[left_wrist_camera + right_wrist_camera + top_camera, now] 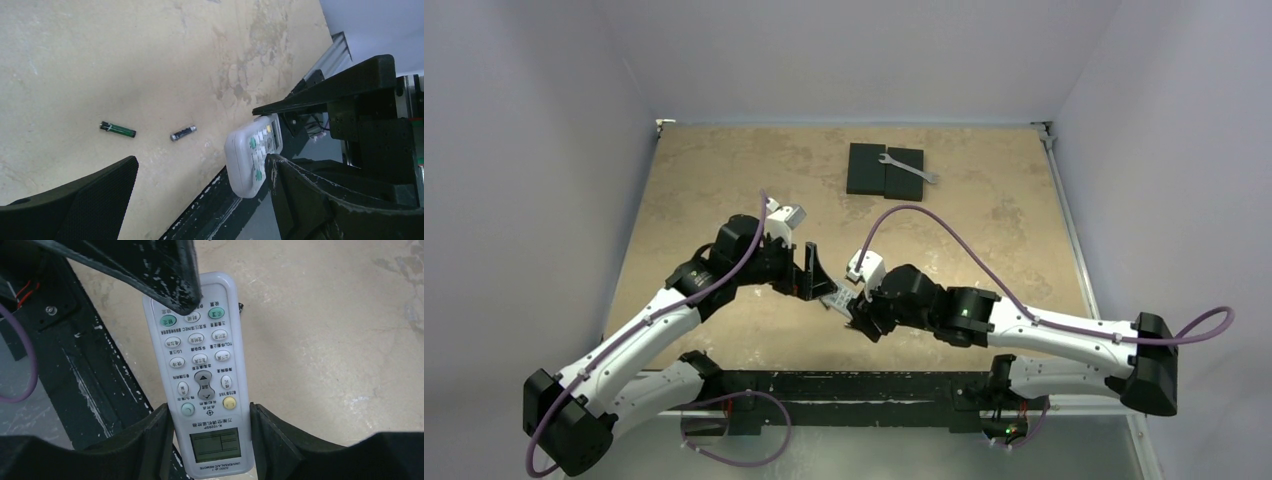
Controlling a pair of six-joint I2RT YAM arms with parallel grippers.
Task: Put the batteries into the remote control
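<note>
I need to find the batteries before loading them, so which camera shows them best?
Left wrist view: the greenish battery and the greyer battery lie apart on the table, unobstructed. The top view is too distant to show them. The right wrist view is filled by the remote control.

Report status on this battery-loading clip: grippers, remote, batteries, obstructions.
Right gripper shut on remote control, button side showing. Left gripper open, one finger over remote's far end. Both batteries loose on table. Nothing blocking them.
</note>
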